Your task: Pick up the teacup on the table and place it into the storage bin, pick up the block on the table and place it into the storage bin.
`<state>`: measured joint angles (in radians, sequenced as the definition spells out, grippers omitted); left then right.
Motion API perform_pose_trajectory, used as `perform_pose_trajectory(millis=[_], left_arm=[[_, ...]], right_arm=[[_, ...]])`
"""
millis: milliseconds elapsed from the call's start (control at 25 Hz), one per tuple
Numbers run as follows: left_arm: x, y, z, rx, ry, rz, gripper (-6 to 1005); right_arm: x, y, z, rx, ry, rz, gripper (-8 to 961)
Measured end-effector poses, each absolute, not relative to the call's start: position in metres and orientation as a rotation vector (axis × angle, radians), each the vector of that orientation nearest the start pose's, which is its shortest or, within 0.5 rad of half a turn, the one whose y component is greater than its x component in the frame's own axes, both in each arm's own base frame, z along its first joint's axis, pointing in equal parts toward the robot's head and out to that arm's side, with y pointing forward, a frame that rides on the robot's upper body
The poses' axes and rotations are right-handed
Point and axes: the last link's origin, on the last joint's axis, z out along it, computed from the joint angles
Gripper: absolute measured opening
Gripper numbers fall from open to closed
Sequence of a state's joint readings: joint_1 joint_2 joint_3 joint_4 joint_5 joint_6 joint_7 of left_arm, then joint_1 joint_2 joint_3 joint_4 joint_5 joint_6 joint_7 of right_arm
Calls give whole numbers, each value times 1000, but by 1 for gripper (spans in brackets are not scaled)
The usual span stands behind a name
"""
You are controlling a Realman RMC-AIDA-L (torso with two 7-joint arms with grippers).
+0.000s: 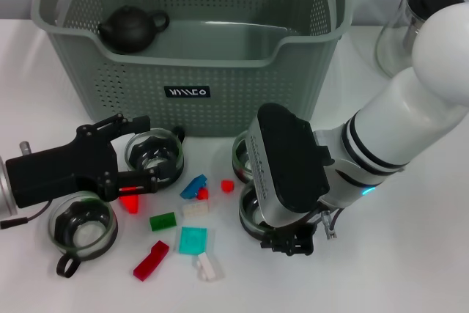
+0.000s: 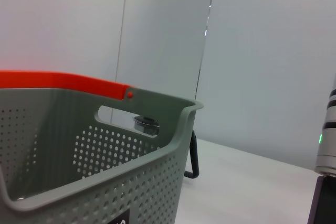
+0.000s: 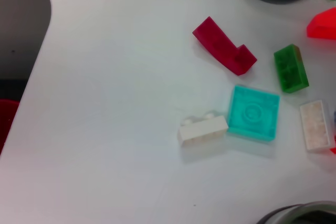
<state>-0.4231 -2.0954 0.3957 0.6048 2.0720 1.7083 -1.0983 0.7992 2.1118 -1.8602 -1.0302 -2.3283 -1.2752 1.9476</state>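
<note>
Head view: the large grey-green perforated plastic storage bin (image 1: 220, 49) stands at the back of the white table (image 1: 410, 254), with a small black teapot (image 1: 132, 28) inside it. The left gripper (image 1: 157, 153) is in front of the bin's left half, its black fingers spread well above a glass teacup (image 1: 155, 154) that sits on the table just in front of the bin wall; it has not closed on anything. A second glass teacup with a dark handle (image 1: 80, 231) lies farther from the bin. A scatter of plastic blocks lies in front of the bin's middle: a teal square block (image 1: 193, 240), a green block (image 1: 163, 221), a dark red block (image 1: 151, 260), and a white block (image 1: 209, 266). The right gripper (image 1: 293, 243) hangs low in front of the bin's right half, above two more cups; whether it is open I cannot tell.

To do this step well, the right fingers should, in my judgement, close evenly across the cup's rim, lift straight up clear of the bin wall, then carry over the rim.

Left wrist view: the bin's wall and orange handle clip (image 2: 68, 83) show; its black label is cut off and unreadable here. In the head view the label's white lettering is too stylised to read surely.

Right wrist view: the blocks beside one another, no gripper fingers visible.
</note>
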Motion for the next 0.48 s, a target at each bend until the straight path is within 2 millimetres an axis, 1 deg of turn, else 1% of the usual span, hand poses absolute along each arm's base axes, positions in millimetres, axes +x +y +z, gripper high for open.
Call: perform_pose_trajectory(millis=[160, 360, 440, 480], left_arm=[[-301, 284, 14, -2569, -502, -842, 934], [-300, 285, 14, -2568, -499, -843, 934], [-300, 285, 15, -2564, -496, -843, 934], [-300, 285, 15, -2564, -496, -843, 935]], right_arm=[[131, 325, -122, -3102, -331, -650, 282], [124, 320, -114, -3127, -342, -655, 171], [120, 317, -110, -3134, -338, -651, 55], [117, 317, -107, -3136, -332, -648, 55]])
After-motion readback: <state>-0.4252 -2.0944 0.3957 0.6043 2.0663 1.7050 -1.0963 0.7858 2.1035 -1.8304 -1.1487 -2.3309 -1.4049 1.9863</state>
